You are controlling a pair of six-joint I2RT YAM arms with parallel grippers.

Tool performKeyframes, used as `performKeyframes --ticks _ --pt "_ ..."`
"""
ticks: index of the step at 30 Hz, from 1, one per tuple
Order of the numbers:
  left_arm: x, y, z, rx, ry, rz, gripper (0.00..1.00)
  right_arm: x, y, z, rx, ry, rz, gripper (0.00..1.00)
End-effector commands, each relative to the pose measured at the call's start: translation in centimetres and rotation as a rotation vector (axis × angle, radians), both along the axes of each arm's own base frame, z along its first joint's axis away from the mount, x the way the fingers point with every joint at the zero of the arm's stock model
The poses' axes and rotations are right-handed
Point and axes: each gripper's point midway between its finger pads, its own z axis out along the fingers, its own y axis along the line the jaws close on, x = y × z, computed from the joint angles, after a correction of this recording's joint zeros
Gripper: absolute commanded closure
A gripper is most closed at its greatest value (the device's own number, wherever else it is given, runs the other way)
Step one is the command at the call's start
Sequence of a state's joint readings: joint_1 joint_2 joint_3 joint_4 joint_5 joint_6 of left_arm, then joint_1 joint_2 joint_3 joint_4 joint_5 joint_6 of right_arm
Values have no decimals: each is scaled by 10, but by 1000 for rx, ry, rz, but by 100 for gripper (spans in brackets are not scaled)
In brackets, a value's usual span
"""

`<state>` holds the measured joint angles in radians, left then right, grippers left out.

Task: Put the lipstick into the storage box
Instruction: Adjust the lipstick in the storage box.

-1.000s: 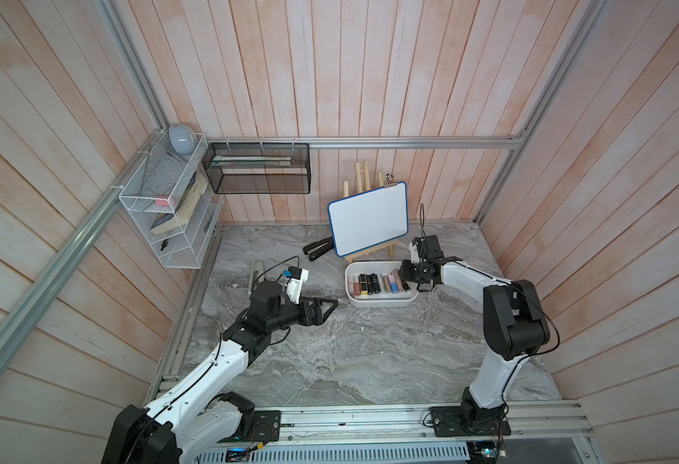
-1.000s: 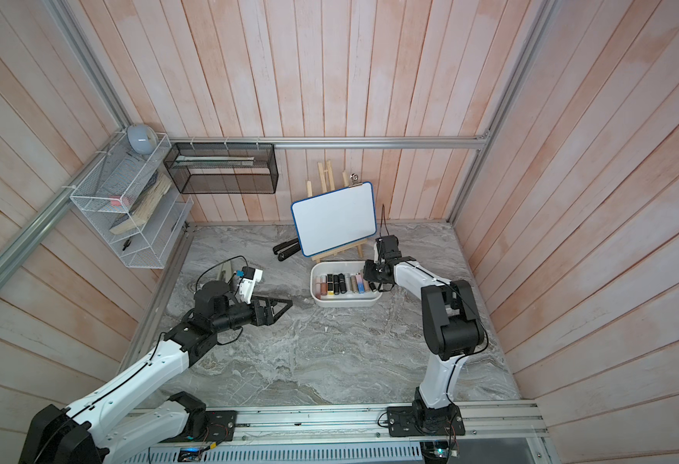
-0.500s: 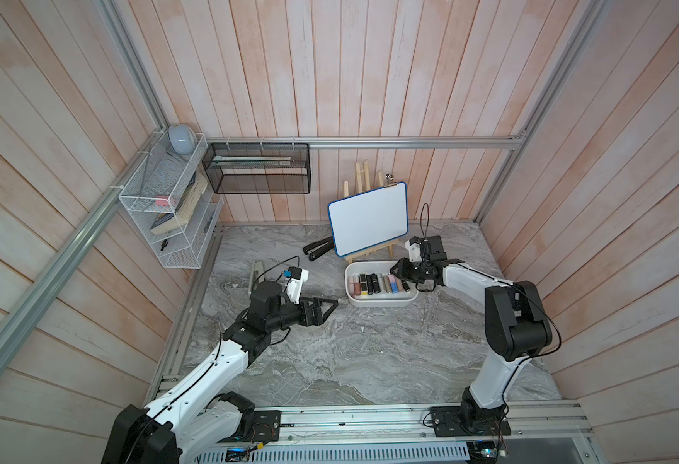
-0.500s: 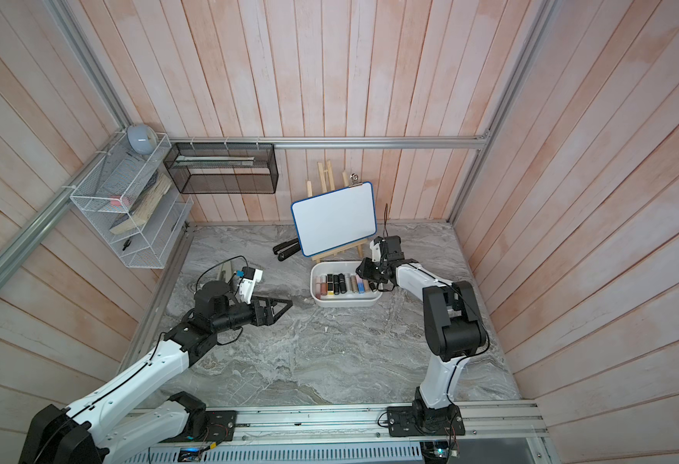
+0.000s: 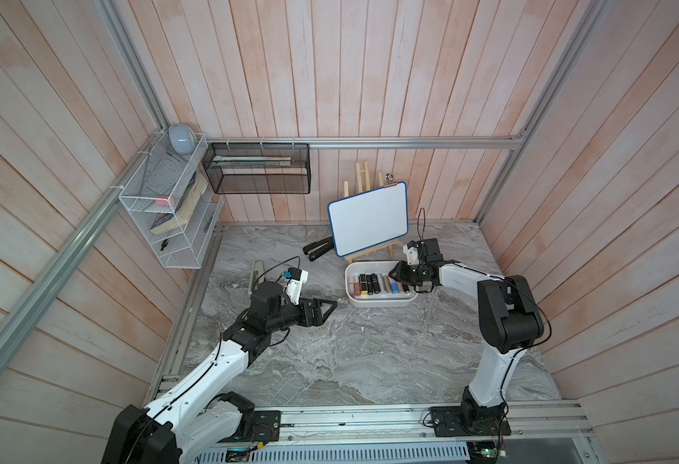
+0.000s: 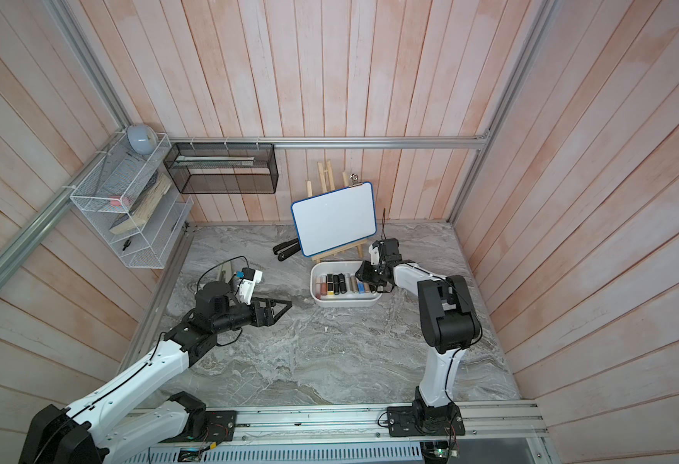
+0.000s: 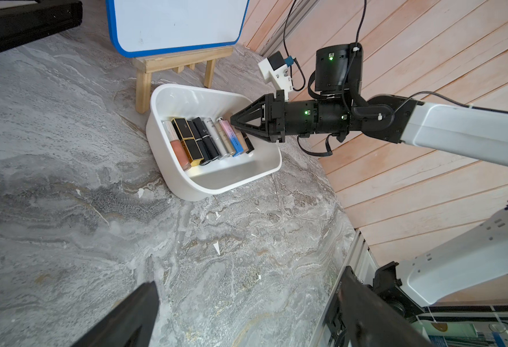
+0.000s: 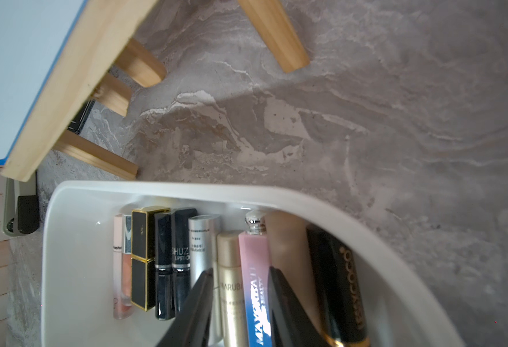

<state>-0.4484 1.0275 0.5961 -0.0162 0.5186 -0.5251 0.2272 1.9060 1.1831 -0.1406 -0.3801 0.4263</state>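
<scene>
a grey marbled table (image 5: pixel 349 353) is spread under both arms. a whiteboard (image 5: pixel 368 219) on a wooden easel is stood just beyond the right fingers. the white storage box (image 5: pixel 382 302) is set on the table, directly below the right fingers and well ahead of the left fingers. the left gripper (image 5: pixel 329 311) is held wide open above bare table, with nothing between its fingers (image 7: pixel 132 312). the right gripper (image 8: pixel 240 270) is poised over the end of the box nearest its own arm, its fingers (image 8: pixel 198 300) parted only a little; nothing is seen clamped between them. the lipsticks (image 7: pixel 207 138) are laid side by side in the box. a gold tube (image 8: pixel 230 264) and a pink-and-blue tube (image 8: pixel 252 258) are framed in the gap between the right fingers, and a black tube (image 8: pixel 339 270) is laid just outside them.
</scene>
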Motion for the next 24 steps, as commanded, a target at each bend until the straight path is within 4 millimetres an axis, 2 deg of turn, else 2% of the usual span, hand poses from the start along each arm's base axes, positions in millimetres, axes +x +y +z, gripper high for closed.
performKeyframes --ticks 1,10,14,17,22,24 --pt "-1 1 3 15 -19 -3 0 8 1 0 9 -2 -5 65" --pt "-1 1 2 20 -21 -1 0 10 0 3 6 -8 -4 65" --pt "-1 1 4 18 -25 -1 0 8 4 15 30 -25 9 65" --pt "0 3 6 20 -38 7 1 6 11 39 60 -72 29 65" --pt "4 6 13 40 -65 30 0 -6 31 104 138 -244 120 65" --pt "7 8 16 54 -84 41 1 -13 32 125 137 -327 136 64"
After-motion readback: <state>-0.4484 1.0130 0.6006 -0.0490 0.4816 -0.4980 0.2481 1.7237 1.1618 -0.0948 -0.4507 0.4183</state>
